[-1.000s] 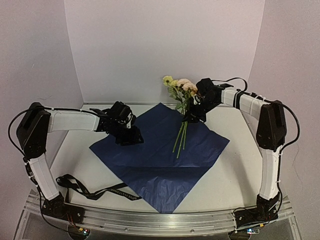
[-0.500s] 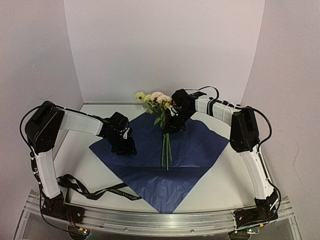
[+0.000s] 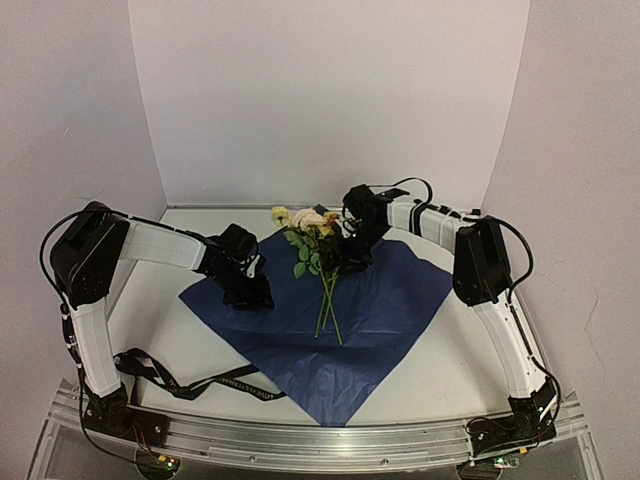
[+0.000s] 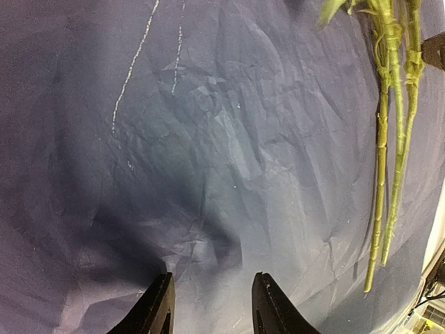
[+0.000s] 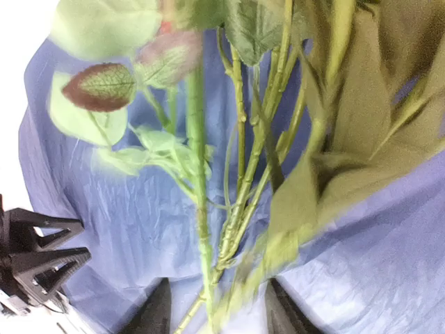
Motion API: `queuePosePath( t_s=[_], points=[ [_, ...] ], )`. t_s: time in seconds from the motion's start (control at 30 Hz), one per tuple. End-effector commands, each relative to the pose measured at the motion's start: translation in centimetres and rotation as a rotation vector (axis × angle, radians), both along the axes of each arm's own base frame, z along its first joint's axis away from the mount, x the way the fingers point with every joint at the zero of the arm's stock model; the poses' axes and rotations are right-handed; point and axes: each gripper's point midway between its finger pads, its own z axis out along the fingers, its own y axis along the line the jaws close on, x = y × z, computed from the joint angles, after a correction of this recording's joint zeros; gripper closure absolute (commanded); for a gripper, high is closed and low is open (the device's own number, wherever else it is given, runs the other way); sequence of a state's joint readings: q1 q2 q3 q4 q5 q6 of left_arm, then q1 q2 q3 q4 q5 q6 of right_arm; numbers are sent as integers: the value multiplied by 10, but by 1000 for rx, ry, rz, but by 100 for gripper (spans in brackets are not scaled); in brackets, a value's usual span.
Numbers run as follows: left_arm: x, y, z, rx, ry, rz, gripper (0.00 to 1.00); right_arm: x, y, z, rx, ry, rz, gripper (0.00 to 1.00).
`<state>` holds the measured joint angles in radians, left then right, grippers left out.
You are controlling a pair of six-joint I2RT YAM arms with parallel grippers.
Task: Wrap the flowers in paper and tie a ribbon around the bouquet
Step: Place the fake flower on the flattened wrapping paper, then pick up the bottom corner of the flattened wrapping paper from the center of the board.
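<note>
The paper (image 3: 385,300) lies flat on the table as a diamond, dark blue side up. The flowers (image 3: 312,228) rest on its upper middle, heads leaning to the far left, green stems (image 3: 328,315) splaying toward me. My right gripper (image 3: 352,252) is right beside the leafy part. In the right wrist view it (image 5: 217,309) is open, with the loose stems (image 5: 240,202) passing between its fingers over the paper (image 5: 389,264). My left gripper (image 3: 255,293) sits low on the sheet's left part. It (image 4: 212,299) is open and empty above wrinkled paper (image 4: 208,139), with stems (image 4: 382,174) to its right. The ribbon (image 3: 190,382) lies at front left.
The white table (image 3: 150,310) is walled by white panels behind and on both sides. A metal rail (image 3: 320,440) runs along the near edge between the arm bases. The ribbon's far end touches the paper's front-left edge. My left gripper (image 5: 35,257) shows at the right wrist view's left edge.
My right arm carried the flowers left and down onto the paper, then its jaws opened. The flower heads tipped to the left and the stems splayed. The left gripper barely moved.
</note>
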<state>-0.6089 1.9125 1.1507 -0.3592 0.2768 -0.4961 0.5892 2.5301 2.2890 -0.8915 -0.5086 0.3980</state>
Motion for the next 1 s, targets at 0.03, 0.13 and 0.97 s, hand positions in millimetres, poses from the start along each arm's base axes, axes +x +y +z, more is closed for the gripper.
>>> queuePosePath(
  t_s=[0.03,0.13,0.97],
  points=[
    [4,3,-1,14,-5,-3,60,-1,-4,48,14,-72,-7,39],
    [6,1,4,4,-16,-5,60,-14,-13,64,2,-71,-18,32],
    [-7,-17,75,-53,-171,-24,55,-270,-129,6,-368,-765,806,20]
  ],
)
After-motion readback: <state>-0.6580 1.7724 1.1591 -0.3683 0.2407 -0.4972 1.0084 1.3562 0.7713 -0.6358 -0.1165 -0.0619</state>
